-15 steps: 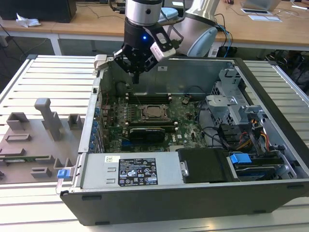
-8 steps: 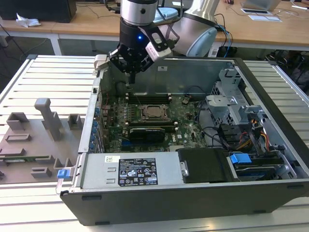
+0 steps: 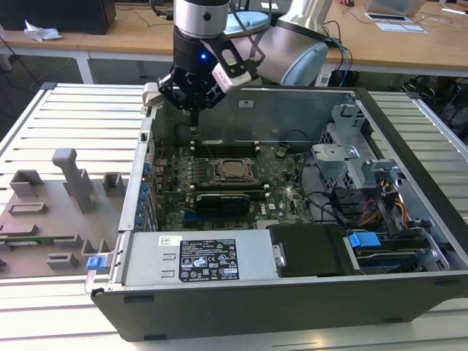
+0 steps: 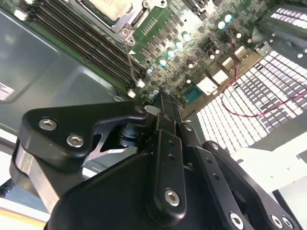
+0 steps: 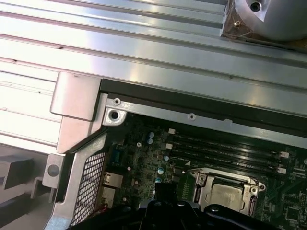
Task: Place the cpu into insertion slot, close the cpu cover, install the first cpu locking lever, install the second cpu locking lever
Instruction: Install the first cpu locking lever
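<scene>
The open computer case (image 3: pixel 292 307) stands on the slatted counter (image 3: pixel 73 117), its dark near wall closest in the exterior view. Inside the case, the green motherboard (image 3: pixel 278 183) covers the floor toward the exterior view's left.

Above the case's far wall, at the corner on the exterior view's left, hangs the 1 hand (image 3: pixel 194 108). Its fingers are drawn together to a point, and nothing is pinched between them.

The cpu cover (image 5: pixel 201 189) appears to lie flat at mid-case, framing the cpu (image 3: pixel 233 170), which sits in its slot with its silver-tan top showing through the window. From the hand, the cpu lies lower, deeper into the case and toward the exterior view's right.

In the second wrist view, 1 thin locking lever (image 4: pixel 130 57) runs from the cover's corner toward the fingertips. Its long axis points almost straight at the hand.

Count: 1 hand, 1 cpu, 1 cover, 1 lever that I can make out.
</scene>
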`<state>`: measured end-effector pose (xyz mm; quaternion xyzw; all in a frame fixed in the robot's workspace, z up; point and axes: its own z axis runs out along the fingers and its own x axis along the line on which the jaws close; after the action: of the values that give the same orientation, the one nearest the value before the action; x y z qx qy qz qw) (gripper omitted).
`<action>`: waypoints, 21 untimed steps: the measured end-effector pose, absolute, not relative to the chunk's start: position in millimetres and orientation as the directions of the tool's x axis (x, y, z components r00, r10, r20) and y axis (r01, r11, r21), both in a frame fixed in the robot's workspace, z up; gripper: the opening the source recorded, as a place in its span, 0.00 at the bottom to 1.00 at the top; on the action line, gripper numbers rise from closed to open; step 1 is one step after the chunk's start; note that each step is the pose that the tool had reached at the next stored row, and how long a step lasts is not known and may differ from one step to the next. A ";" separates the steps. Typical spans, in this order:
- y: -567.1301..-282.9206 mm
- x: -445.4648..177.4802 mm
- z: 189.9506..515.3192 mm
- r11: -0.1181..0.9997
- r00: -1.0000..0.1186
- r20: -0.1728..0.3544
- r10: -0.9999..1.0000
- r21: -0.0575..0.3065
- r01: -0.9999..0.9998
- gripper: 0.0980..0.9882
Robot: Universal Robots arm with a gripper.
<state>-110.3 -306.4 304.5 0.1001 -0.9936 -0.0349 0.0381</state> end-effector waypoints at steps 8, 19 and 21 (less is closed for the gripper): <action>-305.6 -123.0 303.1 0.978 -0.977 0.069 -0.202 0.077 -0.196 0.01; -303.5 -116.5 288.6 0.978 -0.977 0.069 -0.202 0.077 -0.196 0.01; -302.9 -114.7 283.5 0.978 -0.977 0.069 -0.202 0.077 -0.196 0.01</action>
<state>-114.7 -302.9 283.5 0.1001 -0.9936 -0.0349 0.0381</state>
